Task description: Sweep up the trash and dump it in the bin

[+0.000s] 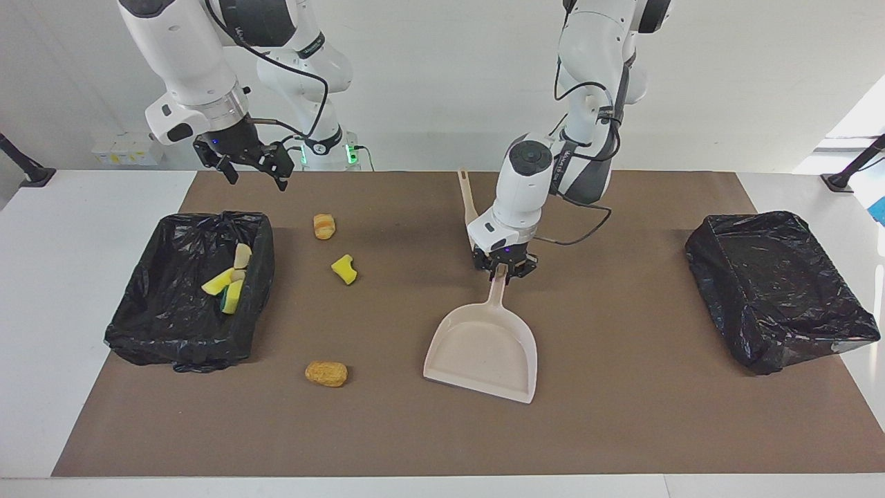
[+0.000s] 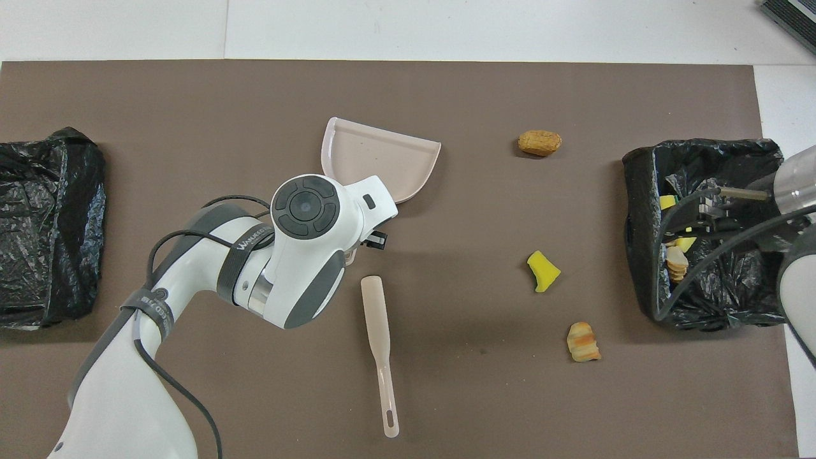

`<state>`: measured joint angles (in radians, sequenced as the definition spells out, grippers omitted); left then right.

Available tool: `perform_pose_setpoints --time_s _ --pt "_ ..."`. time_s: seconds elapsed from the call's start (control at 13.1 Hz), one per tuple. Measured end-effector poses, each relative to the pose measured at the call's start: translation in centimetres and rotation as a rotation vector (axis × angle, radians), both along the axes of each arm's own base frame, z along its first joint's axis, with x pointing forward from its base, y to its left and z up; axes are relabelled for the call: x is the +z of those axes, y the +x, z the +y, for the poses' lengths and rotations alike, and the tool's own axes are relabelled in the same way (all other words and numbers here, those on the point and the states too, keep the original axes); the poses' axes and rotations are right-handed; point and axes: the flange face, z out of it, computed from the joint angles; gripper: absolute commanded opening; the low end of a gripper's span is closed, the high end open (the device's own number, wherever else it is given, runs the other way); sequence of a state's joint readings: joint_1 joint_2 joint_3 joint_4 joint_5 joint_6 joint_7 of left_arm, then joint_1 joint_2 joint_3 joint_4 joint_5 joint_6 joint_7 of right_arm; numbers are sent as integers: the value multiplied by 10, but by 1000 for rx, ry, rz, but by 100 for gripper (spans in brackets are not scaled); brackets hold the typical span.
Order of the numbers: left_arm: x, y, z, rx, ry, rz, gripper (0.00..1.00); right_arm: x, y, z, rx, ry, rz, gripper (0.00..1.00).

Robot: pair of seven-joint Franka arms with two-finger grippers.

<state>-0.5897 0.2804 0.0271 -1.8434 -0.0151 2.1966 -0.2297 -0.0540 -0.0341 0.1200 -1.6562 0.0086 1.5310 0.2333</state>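
My left gripper [image 1: 503,271] is shut on the handle of the beige dustpan [image 1: 484,353], whose pan lies on the brown mat with its mouth turned slightly toward the right arm's end; the pan also shows in the overhead view [image 2: 382,159]. Three trash pieces lie on the mat: a golden-brown lump [image 1: 326,373], a yellow sponge chunk [image 1: 343,269] and a striped bread-like lump [image 1: 323,226]. Several more pieces [image 1: 228,280] lie in the black-lined bin [image 1: 187,346] at the right arm's end. My right gripper [image 1: 249,166] is open and empty, raised over the robots' end of that bin.
A beige brush [image 2: 379,344] lies on the mat, nearer to the robots than the dustpan. A second black-lined bin [image 1: 774,290] stands at the left arm's end. The brown mat [image 1: 622,429] covers most of the white table.
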Motion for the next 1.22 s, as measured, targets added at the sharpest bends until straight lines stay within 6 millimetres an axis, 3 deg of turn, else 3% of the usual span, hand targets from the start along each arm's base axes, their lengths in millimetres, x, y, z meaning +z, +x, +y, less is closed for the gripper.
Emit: perform_pose_setpoints --time_s 0.23,0.3,0.61,0.84,1.22 --pt "22 11 20 4 6 4 0 -15 -16 37 70 -6 37 100" --pt "32 15 30 8 10 11 0 -21 -24 61 114 -8 46 100" --pt "63 16 66 -32 30 47 0 -54 -63 185 212 -25 20 100" --pt "58 21 83 -65 34 57 0 -96 -100 261 265 -20 2 100" --pt "49 43 160 -260 48 109 0 -164 -139 346 279 17 9 100"
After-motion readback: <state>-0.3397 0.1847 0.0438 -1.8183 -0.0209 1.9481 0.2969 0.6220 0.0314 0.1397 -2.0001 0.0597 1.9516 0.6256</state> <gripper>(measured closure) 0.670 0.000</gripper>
